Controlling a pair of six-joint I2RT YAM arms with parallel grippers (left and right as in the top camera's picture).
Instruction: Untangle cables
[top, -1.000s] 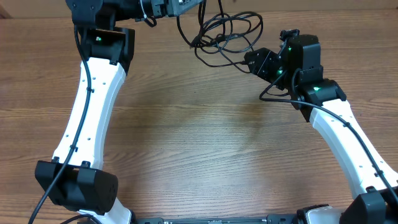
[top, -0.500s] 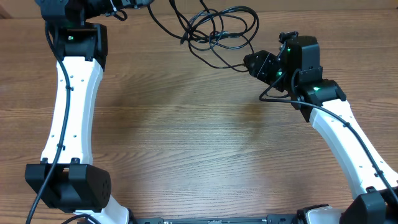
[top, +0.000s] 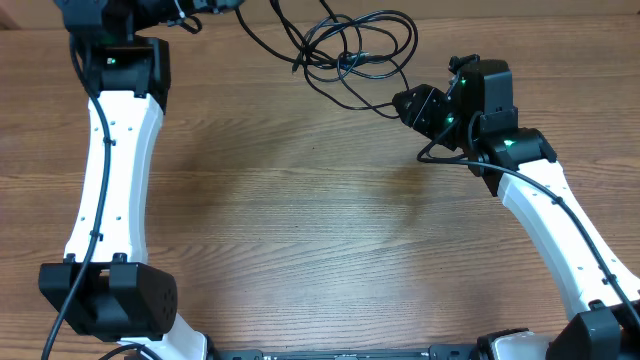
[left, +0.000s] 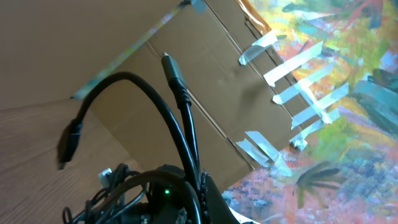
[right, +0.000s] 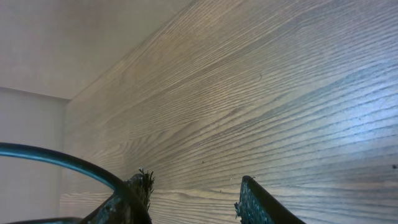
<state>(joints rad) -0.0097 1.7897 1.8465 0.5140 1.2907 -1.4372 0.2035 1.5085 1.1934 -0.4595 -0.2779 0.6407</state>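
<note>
Two grippers: one at each side of the tangle, at the far end of the table.
Left gripper: far-left edge of the overhead view, partly cropped; jaws closed tight on a few strands, which run out of it toward the knot.
Free ends: in the left wrist view two plugs stand clear above that grip, one silver-tipped and pointing up, one drooping to the left.
Cables: thin black cords in loose overlapping loops, far centre, between the two grippers; the left part looks lifted, and how much of the rest lies on the wood I cannot tell.
Right gripper: just right of the knot, at its lowest loop; fingers apart with bare wood showing between the tips. One strand runs up against the outer side of the other finger; nothing seen between the jaws.
Handling, judged: light and limp, so the cords will sag and trail rather than hold a shape. The sheath looks smooth and may slide through a loose pinch.
Snag risk, judged: the stiff plugs are likely to catch in loops when pulled through.
Where to hold, judged: a single outer strand, or the cord just behind a plug, not the crowded middle.
</note>
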